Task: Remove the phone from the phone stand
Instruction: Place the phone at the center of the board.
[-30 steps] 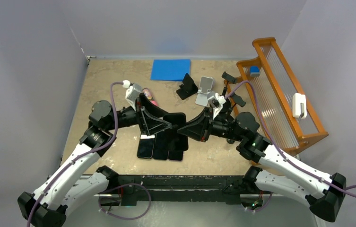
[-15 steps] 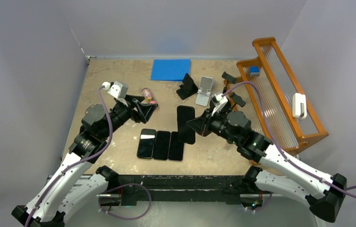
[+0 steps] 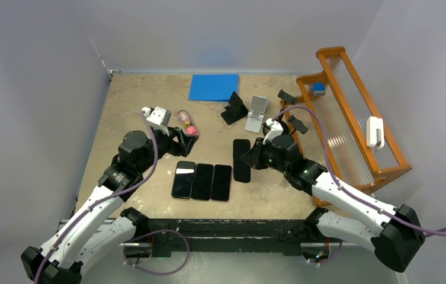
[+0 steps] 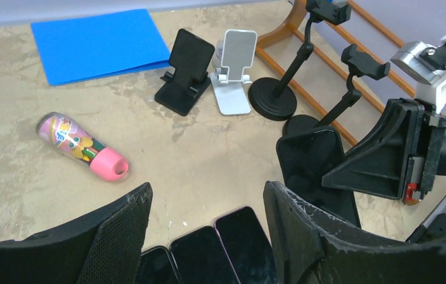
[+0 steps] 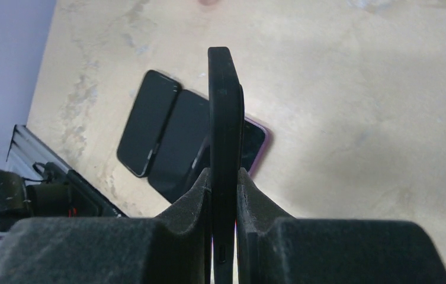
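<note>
three phones (image 3: 202, 181) lie in a row on the worktop (image 3: 143, 100), their near ends cut off behind the left end effector (image 4: 207, 198) in its wrist view – its jaws stand spread, holding nothing. the black phone (image 5: 225, 106) is pinched edge-on in the right end effector (image 5: 225, 183), just right of the row; whether its lower edge touches the worktop cannot be told. it looks slim, matte and round-cornered. a black stand (image 3: 234, 109) and a silver stand (image 3: 257, 113) sit well behind it.
</note>
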Robot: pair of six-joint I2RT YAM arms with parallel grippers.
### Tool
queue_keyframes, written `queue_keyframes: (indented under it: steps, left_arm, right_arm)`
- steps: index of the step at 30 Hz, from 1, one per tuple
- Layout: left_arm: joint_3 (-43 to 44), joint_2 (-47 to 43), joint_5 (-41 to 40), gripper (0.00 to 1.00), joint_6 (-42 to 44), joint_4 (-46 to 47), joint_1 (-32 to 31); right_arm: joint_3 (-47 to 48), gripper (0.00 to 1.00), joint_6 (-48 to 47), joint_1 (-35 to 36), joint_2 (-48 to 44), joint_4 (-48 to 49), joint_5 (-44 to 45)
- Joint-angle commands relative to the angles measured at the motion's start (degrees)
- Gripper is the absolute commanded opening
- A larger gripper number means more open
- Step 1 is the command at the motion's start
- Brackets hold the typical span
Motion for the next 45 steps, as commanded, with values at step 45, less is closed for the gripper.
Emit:
queue_keyframes:
  steps: [45]
  left_arm:
    - [-0.9, -1.9, 3.2, 0.65, 1.1, 0.5, -0.1]
  right_arm:
    - [-8.7, 0.0, 9.3, -14.0, 11.8, 13.0, -21.3]
